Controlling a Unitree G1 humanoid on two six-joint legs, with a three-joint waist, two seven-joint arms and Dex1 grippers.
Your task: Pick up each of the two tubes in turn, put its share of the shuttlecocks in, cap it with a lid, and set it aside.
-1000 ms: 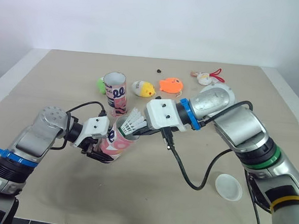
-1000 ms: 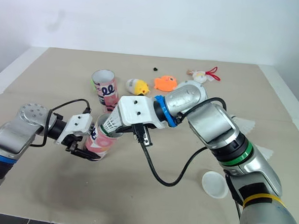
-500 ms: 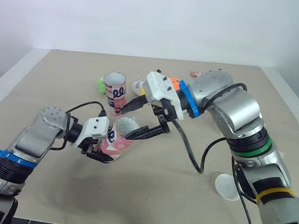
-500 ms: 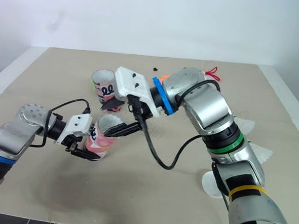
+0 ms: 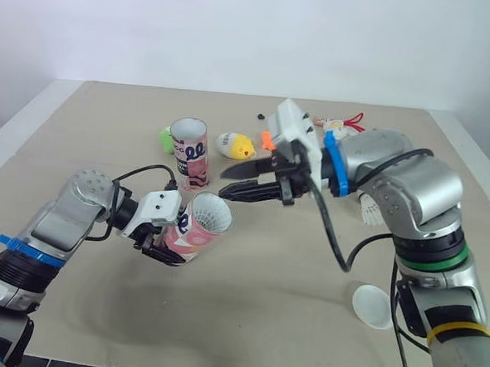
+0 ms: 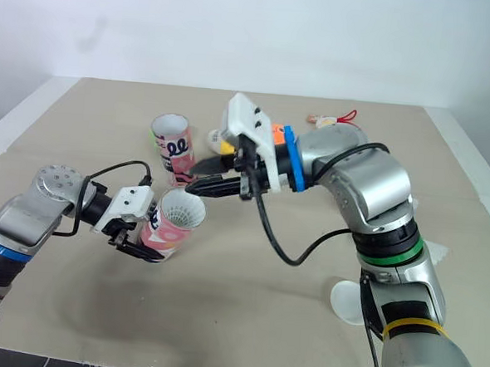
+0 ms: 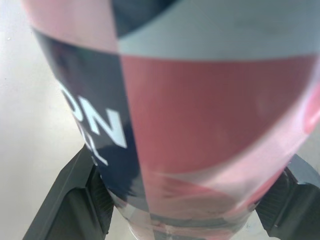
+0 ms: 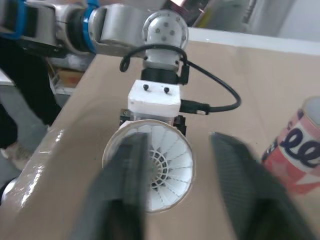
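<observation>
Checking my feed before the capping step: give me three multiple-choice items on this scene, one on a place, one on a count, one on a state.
1. Where is the lid?
A. on the table, at the robot's right
B. on a tube
C. in the right jaws

2. How many tubes are there?
A. one
B. two
C. three

3. How do the right jaws stand?
A. shut, empty
B. shut on the lid
C. open, empty

1 A: it lies flat on the table beside the right arm.
2 B: the held tube, tilted in the left jaws, and the standing tube behind it.
3 C: the right wrist view shows a wide gap between them, with nothing in it.
</observation>
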